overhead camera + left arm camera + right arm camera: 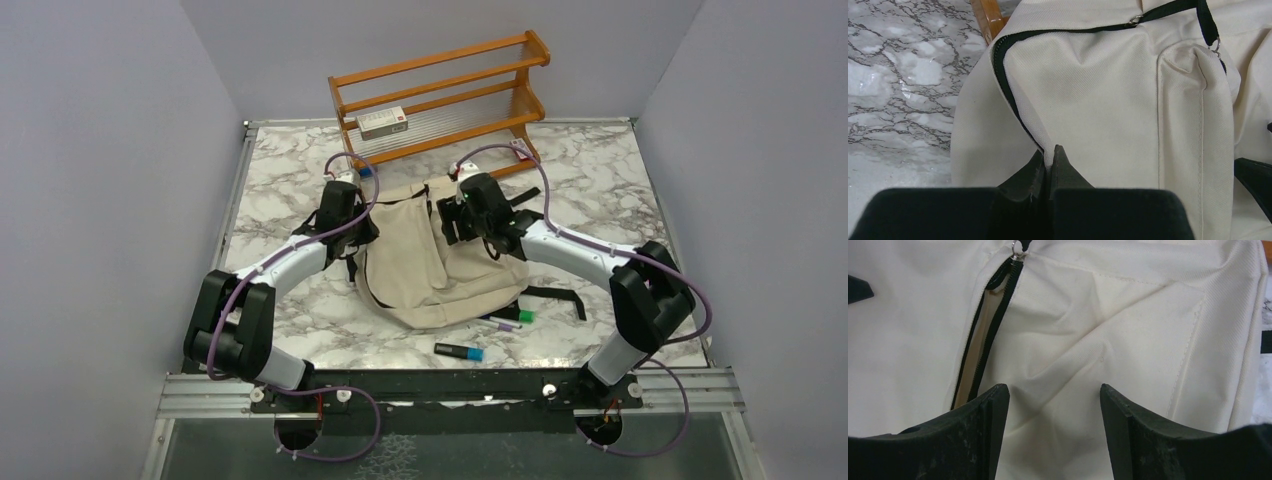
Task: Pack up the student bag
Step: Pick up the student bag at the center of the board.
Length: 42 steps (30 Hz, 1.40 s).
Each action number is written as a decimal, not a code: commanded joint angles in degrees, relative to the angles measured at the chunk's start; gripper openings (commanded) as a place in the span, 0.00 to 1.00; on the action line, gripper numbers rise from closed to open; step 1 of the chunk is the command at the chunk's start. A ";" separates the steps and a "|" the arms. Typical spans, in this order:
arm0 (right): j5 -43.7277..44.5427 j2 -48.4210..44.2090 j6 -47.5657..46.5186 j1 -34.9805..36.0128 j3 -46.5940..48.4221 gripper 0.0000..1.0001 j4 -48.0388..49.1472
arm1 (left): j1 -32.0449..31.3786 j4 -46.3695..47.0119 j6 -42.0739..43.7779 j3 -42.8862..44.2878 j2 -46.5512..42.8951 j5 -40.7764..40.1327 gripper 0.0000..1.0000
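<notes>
On the student bag [440,272], left gripper [1049,153] pinches its fabric; right gripper [1054,391] gapes over it.

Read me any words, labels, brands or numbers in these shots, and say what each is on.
Nothing can be read here.
On the box on the wooden rack: dark print and a red patch, too small to read.
On the blue-capped marker and the green-capped marker: too small to tell.
On the student bag: no print or label shows in any view.
</notes>
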 commanded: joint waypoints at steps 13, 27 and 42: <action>8.84 8.94 -5.03 8.34 6.94 0.76 1.27 | 0.27 4.59 0.51 -0.94 0.91 3.36 0.00; 15.98 13.26 0.10 8.71 6.29 0.51 -4.48 | 0.35 4.37 -0.01 -2.62 0.17 3.19 0.00; 15.55 1.05 0.65 8.66 5.84 0.01 -2.63 | 0.53 3.14 -0.87 0.55 -1.74 7.62 0.00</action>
